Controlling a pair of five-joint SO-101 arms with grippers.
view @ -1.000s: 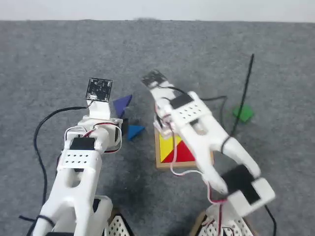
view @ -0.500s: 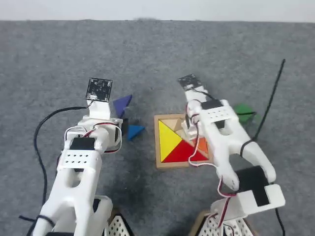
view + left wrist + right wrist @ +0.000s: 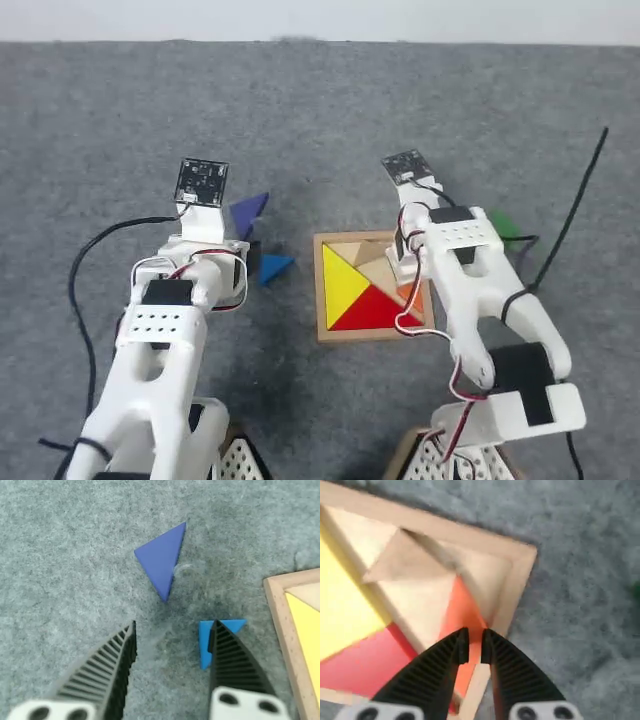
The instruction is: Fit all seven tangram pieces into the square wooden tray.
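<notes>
Hovering low over one corner of the square wooden tray [image 3: 520, 580], the right claw [image 3: 474, 640] has its ribbed black fingers almost together, with only a slit between them and nothing clamped. Directly beneath its tips lies the flat orange piece [image 3: 465, 610], tucked against the tray's raised rim. By the look of it, tips drawn in like this suit nudging a piece flush rather than lifting one. Beyond the orange piece sit the large smooth yellow triangle [image 3: 340, 610] and the large red triangle [image 3: 355, 670], meeting along straight edges. A tan, wood-coloured angular piece [image 3: 405, 560] rests on the pale tray floor ahead of the claw and throws a shadow along one edge; whether it lies flat cannot be told.

Over the fuzzy grey carpet [image 3: 120, 120], the left claw [image 3: 173, 626] hangs with its fingers spread wide. The small light blue triangle [image 3: 204, 642] lies right by one fingertip, partly under it, and the dark blue triangle [image 3: 162, 562] lies ahead of the gap, apart from both fingers. That wide stance appears ready to straddle a piece. The tray's rim is off to the side of the finger nearest the light blue triangle. A green piece [image 3: 500, 225] waits on the carpet past the right arm, so the tray is judged well short of full.
</notes>
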